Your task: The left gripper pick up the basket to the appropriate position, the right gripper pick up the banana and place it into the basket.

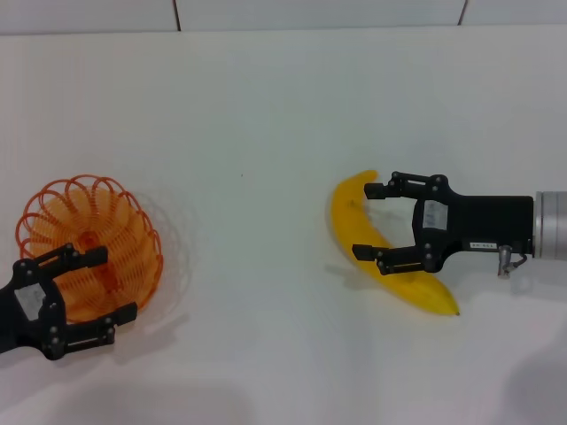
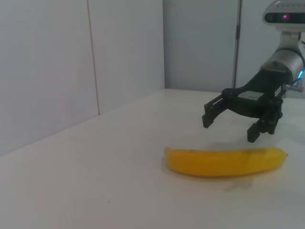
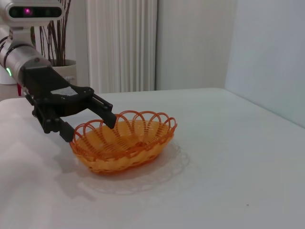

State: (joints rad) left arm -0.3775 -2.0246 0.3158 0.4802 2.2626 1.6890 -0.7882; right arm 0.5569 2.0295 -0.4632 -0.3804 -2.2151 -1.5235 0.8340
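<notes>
The orange wire basket stands on the white table at the left. My left gripper is open at the basket's near end, one finger over its inside and one outside the rim. The right wrist view shows this at the end of the basket. The yellow banana lies on the table at the right. My right gripper is open with one finger over the banana's middle and the other beside its far end. In the left wrist view it hovers just above the banana, apart from it.
The white table stretches bare between basket and banana and back to the wall panels. A potted plant and a curtain stand beyond the table behind the left arm.
</notes>
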